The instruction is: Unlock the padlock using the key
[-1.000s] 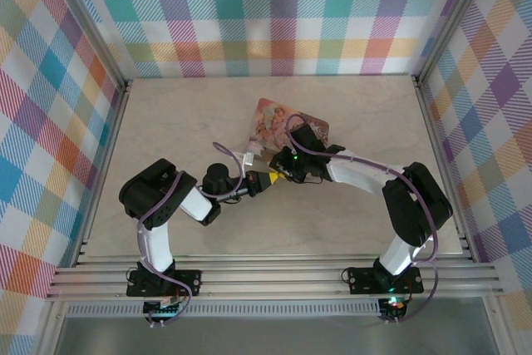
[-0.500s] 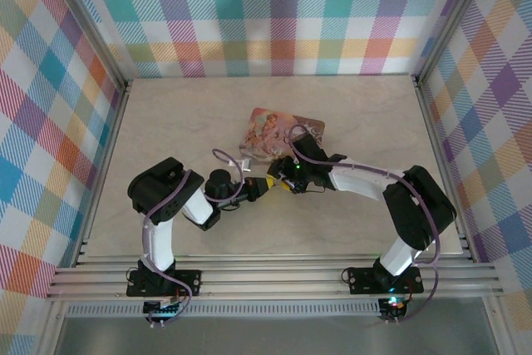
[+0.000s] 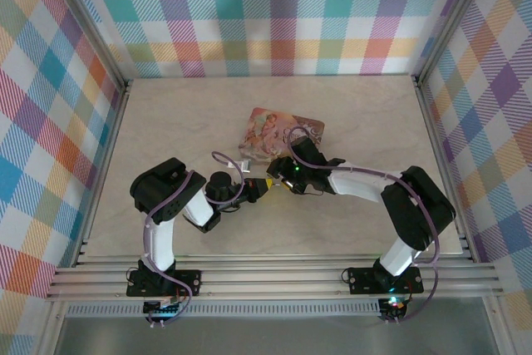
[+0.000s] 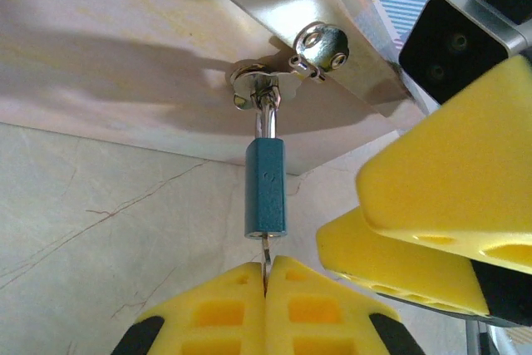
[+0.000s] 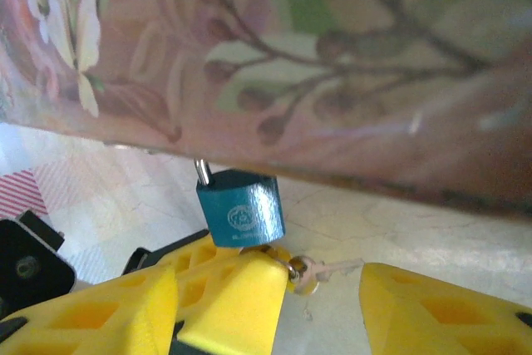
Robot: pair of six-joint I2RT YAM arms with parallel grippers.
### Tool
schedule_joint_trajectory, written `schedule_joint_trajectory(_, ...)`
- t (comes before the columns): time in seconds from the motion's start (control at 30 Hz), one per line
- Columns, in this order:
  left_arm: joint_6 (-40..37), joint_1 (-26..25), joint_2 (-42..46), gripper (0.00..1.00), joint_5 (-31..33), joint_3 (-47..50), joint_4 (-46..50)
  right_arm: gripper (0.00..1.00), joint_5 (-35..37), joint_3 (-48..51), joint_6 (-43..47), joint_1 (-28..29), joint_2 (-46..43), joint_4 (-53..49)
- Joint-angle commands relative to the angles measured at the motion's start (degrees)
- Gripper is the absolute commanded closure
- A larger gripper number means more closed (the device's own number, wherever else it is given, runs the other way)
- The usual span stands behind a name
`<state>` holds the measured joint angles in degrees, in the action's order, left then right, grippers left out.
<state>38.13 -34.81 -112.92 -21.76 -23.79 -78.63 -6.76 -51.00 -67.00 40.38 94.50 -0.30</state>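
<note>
Padlock (image 4: pixel 265 187) (little blue one) hangs off the tin (image 4: pixel 166 31), key (image 4: pixel 266 257) stuck in its underside. Left jaws pinched tight on the key, right jaws gaping empty just beside. Nothing steadies the padlock, so twisting could swing it and slip the key.

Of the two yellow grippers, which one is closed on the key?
The left gripper: it pinches the key just below the padlock. The right gripper beside it is open and holds nothing.
</note>
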Motion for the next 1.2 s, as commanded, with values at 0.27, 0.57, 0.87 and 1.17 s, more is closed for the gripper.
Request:
schedule_joint_trajectory(0.27, 0.30, 0.96, 0.59, 1.00, -0.51, -0.25, 5.28, 0.42, 1.49, -2.84, -0.87, 0.71, 6.04, 1.53)
schedule_joint_trajectory(0.57, 0.39, 1.93, 1.08, 1.00, -2.33, -0.65, 5.72, 0.44, 1.74, -5.84, -0.31, 1.72, 8.58, -3.07)
schedule_joint_trajectory(0.87, -1.02, 3.73, 3.17, 1.00, -6.06, -0.97, 8.49, 0.49, 1.38, -7.88, 0.29, 2.22, 10.88, -6.51)
schedule_joint_trajectory(1.17, -10.38, 4.68, 9.74, 1.00, -10.46, -4.98, 24.37, 0.88, 2.11, -8.33, 0.99, 2.25, 11.24, -8.77)
